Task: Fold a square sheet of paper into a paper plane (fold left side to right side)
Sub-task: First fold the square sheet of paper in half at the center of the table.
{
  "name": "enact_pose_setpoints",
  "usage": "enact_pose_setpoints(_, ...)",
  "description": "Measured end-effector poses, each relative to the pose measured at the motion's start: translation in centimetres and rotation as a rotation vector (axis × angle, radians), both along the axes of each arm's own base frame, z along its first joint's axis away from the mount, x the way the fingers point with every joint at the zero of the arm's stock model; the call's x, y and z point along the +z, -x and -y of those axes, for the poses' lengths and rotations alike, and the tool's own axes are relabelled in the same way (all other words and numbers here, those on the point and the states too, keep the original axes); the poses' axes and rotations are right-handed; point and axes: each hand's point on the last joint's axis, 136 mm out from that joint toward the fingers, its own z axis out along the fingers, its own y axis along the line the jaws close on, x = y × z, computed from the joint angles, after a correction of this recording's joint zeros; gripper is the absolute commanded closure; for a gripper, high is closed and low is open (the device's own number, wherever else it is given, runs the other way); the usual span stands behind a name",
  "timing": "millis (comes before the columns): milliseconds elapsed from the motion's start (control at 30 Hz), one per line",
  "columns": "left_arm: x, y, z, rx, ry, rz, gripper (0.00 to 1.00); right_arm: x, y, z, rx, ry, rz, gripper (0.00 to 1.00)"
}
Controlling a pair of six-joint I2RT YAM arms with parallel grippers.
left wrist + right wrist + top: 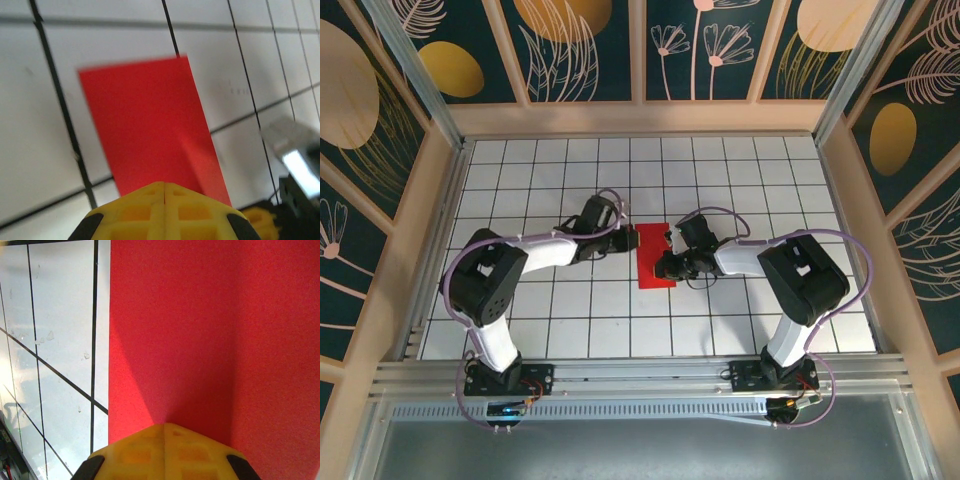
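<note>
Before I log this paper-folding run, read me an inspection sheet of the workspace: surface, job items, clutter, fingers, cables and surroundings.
Surface: white table with a black grid, no marks visible from above.
Job's things: bright red sheet of paper, lying mid-table as a narrow rectangle.
Clutter: nothing seen.
Fingers: left arm's yellow fingers shut, at the paper's left edge; right arm's yellow fingers shut, tips low over the paper and apparently pressing it.
Cables: lilac cables looped along both arms, away from the paper.
Surroundings: wood-framed walls with dark floral panels; metal rail at the near edge.
</note>
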Motion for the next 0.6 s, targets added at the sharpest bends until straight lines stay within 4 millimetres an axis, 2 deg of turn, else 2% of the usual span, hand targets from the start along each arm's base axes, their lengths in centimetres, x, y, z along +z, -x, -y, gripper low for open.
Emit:
enact_pose_setpoints(133,-1.0,1.2,0.9,-0.026,0.001,-0.037,1.0,0.0,0.0,0.0,0.0,0.0,0.0,1.0)
enact_pose_setpoints(367,-3.4,1.7,0.6,-0.024,-0.033,-0.092,1.0,0.0,0.0,0.0,0.0,0.0,0.0,1.0)
enact_pose_setpoints(600,-4.1,1.6,0.6,-0.023,-0.042,-0.102,1.0,0.1,0.0,-0.2,0.0,0.002,0.0,1.0)
